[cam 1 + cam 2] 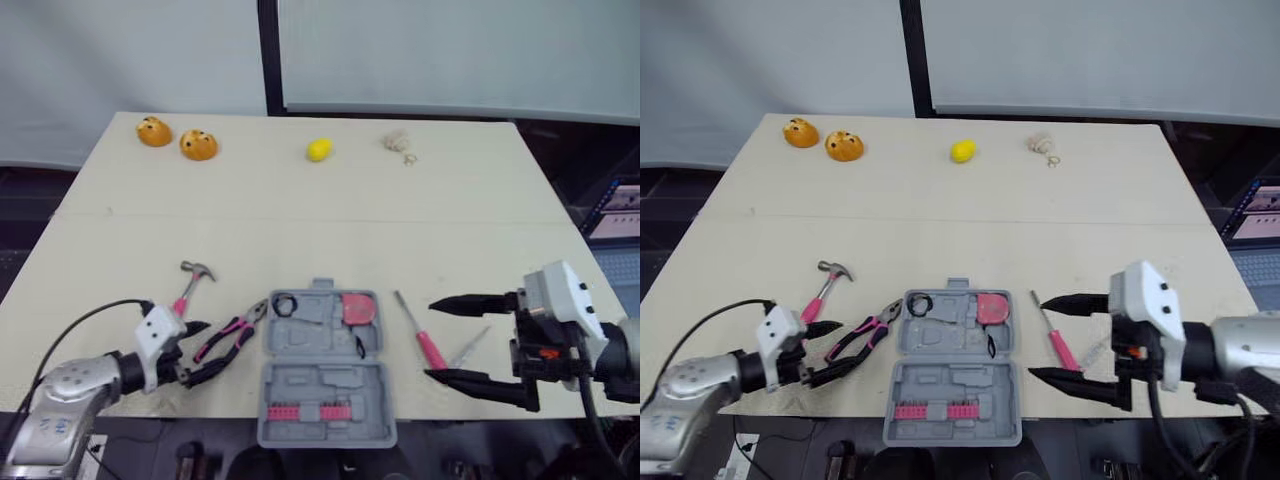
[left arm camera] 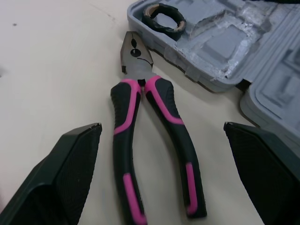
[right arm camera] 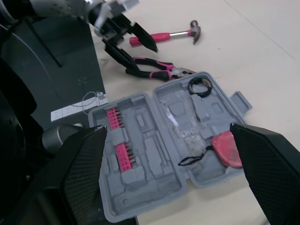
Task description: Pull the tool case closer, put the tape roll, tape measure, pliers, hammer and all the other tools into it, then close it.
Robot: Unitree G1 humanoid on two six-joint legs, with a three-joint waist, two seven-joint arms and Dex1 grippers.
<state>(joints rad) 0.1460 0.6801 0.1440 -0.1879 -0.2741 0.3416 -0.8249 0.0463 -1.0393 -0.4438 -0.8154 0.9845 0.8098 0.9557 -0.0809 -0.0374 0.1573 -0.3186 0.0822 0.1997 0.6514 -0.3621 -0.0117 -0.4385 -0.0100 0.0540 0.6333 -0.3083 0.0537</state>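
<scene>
Left gripper (image 2: 161, 125) gapes astride pliers (image 2: 136, 77); wrist view shows tape roll (image 2: 178, 21) in case (image 2: 225, 47).

Silver-grey forearms (image 1: 70, 392) trailing black cables (image 1: 75, 325) end in white wrist housings (image 1: 560, 290) bearing the black-fingered left tool (image 1: 205, 348) and right tool (image 1: 430, 340).

Our left claw (image 1: 203, 348) sits low, fingers spread wide, its forearm angling in from our left. Our right claw (image 1: 432, 340) gapes wide too, its fingers pointing toward the left claw.
</scene>
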